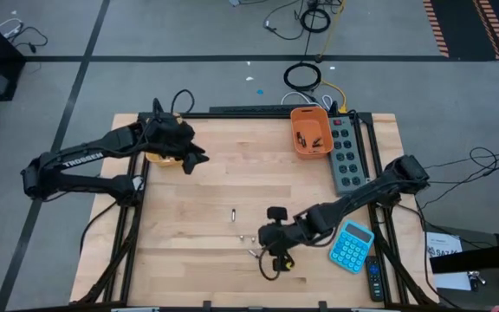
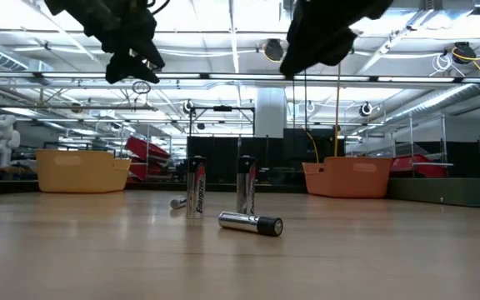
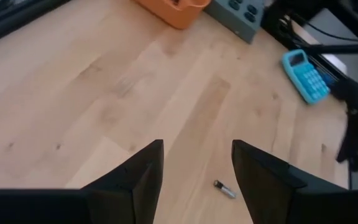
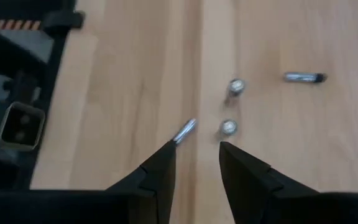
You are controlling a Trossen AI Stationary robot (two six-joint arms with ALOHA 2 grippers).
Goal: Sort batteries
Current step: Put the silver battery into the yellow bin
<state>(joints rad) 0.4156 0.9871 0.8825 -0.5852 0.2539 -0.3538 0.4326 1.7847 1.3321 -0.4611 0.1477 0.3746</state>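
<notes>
Wooden table [image 1: 197,191]: batteries [image 2: 223,200] near open right gripper [image 4: 196,163]; left gripper [image 3: 196,168] open.

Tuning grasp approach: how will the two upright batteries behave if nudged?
The two upright batteries stand on narrow ends, so a side touch would probably tip them. Once down, smooth cylinders like the lying one would likely roll. The metal casing looks slick, possibly slippery.

four batteries [image 2: 223,206] sit mid-table, two upright, between two bins [image 2: 347,178].
</notes>
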